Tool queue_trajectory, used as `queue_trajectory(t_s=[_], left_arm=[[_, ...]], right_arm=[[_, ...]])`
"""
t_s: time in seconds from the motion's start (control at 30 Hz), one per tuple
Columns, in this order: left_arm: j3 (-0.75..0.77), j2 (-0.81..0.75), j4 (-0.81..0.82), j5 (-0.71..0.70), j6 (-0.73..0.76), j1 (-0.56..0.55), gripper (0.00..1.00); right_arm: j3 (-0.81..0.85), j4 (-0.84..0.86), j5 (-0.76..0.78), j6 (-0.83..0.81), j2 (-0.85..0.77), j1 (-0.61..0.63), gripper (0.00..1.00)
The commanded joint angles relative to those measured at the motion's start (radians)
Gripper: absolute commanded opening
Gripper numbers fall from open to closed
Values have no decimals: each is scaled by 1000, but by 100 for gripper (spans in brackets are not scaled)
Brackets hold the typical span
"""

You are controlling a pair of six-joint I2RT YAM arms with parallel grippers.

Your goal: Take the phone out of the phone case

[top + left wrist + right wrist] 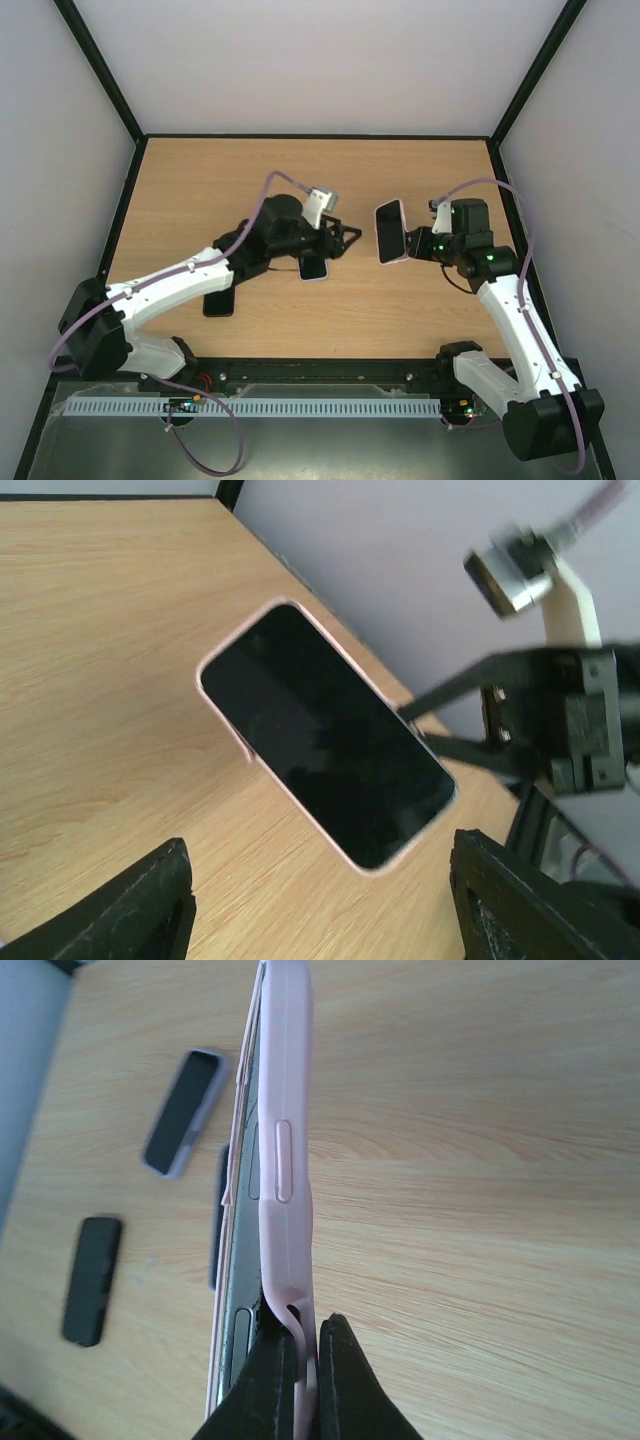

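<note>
Gripping phone case (285, 1110) edge, right jaws hold it (above table (480, 1160)).

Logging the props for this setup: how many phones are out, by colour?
pink phone: 1
lilac phone: 1
black phone: 1
phone, colour unclear: 1
Total: 4

Phone (325, 735): black screen, dark, seated in pink phone case (285, 1110). Held on edge above desk (300, 180), case corner pinched in right claw (300, 1332).
</note>
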Motion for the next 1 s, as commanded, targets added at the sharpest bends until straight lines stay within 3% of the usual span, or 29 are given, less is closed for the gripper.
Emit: queue_trajectory(t_s=[0.0, 0.2, 0.4, 0.6, 0.8, 0.97], left_arm=[[16, 52, -67, -252, 176, -141, 68], [20, 132, -3, -527, 275, -294, 72], [-30, 230, 263, -710, 416, -404, 74], [-82, 339, 503, -734, 475, -412, 69], [-74, 442, 573, -665, 521, -399, 71], [-79, 513, 634, -646, 570, -379, 69]], right_arm=[[-7, -6, 210, 69, 5, -5, 2], [-7, -31, 304, 131, 65, -7, 2], [-90, 38, 304, 161, 121, -7, 2], [-126, 129, 298, 152, 197, -7, 2], [-148, 207, 330, 137, 284, -7, 2], [-204, 315, 272, 112, 318, -7, 2]])
